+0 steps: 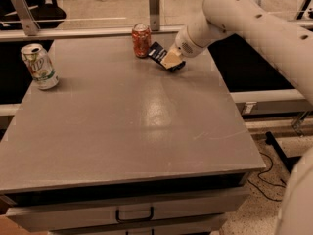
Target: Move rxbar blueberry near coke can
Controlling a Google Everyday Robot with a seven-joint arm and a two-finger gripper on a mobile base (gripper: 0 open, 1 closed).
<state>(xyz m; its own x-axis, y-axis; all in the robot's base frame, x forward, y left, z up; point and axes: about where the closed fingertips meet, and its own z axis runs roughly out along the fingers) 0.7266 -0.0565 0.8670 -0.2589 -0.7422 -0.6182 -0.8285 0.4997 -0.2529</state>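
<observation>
The coke can (141,40), red-orange with a silver top, stands upright at the back of the grey table (127,131). The rxbar blueberry (157,52), a flat dark navy bar, is tilted just right of the can, close to it and low over the table. My gripper (171,61) reaches in from the right on the white arm and is opening at the bar's right end; its tan fingers (170,59) cover part of the bar.
A white-and-green soda can (39,66) stands at the table's left edge. A rail with metal posts (154,1) runs behind the table. A drawer with a handle (134,214) sits under the front edge. Cables lie on the floor at right.
</observation>
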